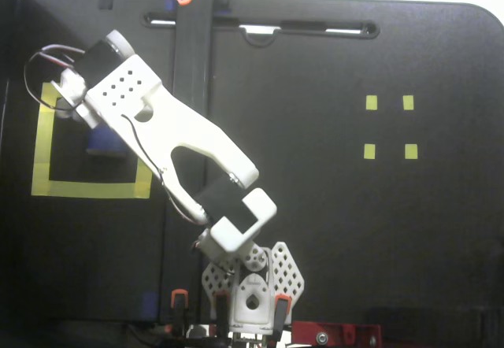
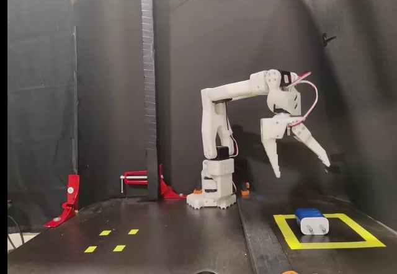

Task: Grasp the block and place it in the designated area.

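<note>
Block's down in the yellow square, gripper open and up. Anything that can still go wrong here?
Little, judging by these frames.
1. The small dark-blue block with pale prongs lies inside the yellow tape square, but the open white gripper hangs above it; a downward move might knock it out.
2. The loose wire loop at the wrist could snag.

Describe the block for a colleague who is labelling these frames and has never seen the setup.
Find the big square of yellow tape on the black table. Inside it lies the block, small, dark blue and rounded, with a pale end bearing two short prongs. Nothing else sits in that square.
</note>
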You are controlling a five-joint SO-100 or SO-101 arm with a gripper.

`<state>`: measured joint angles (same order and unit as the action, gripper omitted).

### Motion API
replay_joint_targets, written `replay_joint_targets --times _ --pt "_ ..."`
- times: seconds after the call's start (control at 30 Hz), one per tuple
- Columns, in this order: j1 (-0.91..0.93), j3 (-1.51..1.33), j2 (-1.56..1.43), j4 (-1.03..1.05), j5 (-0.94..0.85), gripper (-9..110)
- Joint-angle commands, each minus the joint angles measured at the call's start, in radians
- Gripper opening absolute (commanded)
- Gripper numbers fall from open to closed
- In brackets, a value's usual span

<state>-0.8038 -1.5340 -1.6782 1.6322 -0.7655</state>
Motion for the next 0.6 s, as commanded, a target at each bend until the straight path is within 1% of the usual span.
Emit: replay_joint_targets --times 0.0,0.2,0.47,0.57 --pt "0.005 0.043 -0.02 0.0 -0.005 26" --pt "0.006 0.043 -0.018 -0.003 0.006 6" --pt "0.002 0.043 -0.015 -0.018 0.049 0" --pt "0.002 0.043 -0.015 -0.031 0.069 0"
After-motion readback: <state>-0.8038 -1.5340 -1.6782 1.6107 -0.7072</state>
